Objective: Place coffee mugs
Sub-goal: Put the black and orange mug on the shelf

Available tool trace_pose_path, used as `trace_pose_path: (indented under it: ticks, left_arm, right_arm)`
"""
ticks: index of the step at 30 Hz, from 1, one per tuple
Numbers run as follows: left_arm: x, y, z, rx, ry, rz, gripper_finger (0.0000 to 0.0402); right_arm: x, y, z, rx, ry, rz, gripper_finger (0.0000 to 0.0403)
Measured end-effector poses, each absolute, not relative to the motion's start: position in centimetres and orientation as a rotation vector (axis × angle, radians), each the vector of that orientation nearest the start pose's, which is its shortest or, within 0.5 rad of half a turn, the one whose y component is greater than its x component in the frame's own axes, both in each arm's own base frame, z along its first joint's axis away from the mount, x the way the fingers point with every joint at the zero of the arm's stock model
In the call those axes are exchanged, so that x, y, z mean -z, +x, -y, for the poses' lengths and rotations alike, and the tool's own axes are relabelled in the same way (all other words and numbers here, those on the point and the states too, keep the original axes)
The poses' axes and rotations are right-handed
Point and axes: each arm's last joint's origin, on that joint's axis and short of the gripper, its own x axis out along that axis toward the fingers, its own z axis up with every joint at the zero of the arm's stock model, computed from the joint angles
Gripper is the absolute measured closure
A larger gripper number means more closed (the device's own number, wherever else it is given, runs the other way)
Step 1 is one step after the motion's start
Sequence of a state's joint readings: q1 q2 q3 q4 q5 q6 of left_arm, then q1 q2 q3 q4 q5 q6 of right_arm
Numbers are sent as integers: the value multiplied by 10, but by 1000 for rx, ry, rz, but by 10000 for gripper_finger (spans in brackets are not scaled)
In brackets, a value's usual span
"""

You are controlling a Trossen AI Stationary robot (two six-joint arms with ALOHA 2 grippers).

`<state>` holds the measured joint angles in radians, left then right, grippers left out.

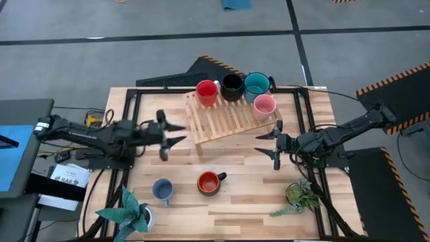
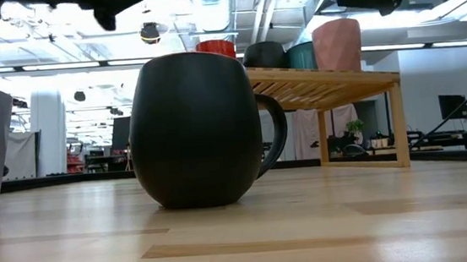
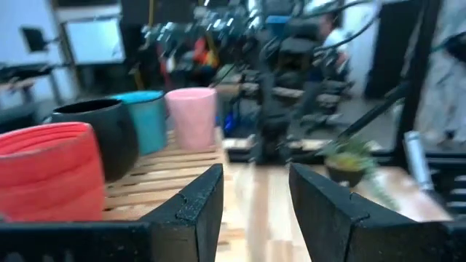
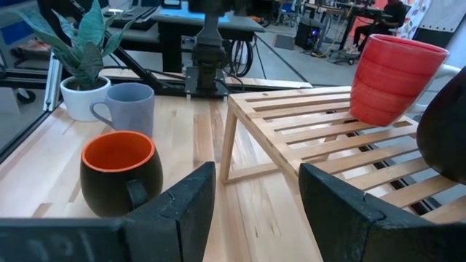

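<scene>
Four mugs stand on the slatted wooden rack: red, black, teal and pink. Two more stand upright on the table nearer me: the light blue mug and the orange-red mug, dark outside and orange inside. My left gripper hovers open just left of the rack, pointing right; its wrist view shows the open fingers beside the red mug. My right gripper hovers open right of the rack's near corner, pointing left.
A potted plant stands at the near left corner and another at the near right. In the low view the dark mug fills the foreground with the rack behind it. The rack's near end lies between the two grippers.
</scene>
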<state>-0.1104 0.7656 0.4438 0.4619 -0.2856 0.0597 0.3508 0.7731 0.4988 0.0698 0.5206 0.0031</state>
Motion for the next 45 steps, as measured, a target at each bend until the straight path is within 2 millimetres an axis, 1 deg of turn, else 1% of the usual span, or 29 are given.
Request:
trace_pose_path:
  ticks: [3, 6, 9, 21, 28, 32, 35, 41, 45]
  left_arm:
    - [-270, 161, 14, -172, 39, 194, 258]
    - [-274, 152, 14, -185, 33, 233, 258]
    - [-278, 148, 14, -163, 22, 262, 258]
    - [-274, 150, 14, -154, 31, 227, 258]
    - [-274, 150, 14, -155, 29, 227, 258]
    - [-273, 150, 14, -156, 30, 222, 258]
    - [-273, 150, 14, -157, 30, 222, 258]
    - [-272, 150, 14, -156, 33, 206, 258]
    - [-272, 150, 14, -156, 34, 204, 258]
  right_arm:
    - [-260, 168, -46, 171, -66, -184, 180]
    - [-260, 168, -46, 172, -62, -186, 180]
    - [-260, 168, -46, 172, -63, -188, 180]
    - [-259, 169, -46, 172, -61, -190, 180]
    - [-250, 179, -50, 174, -61, -236, 180]
    - [-245, 194, -58, 105, -3, -270, 180]
    - [-245, 212, -67, 38, 11, -322, 180]
    - [-250, 255, -80, 41, -37, -394, 180]
    - [-251, 282, -88, 64, 41, -410, 180]
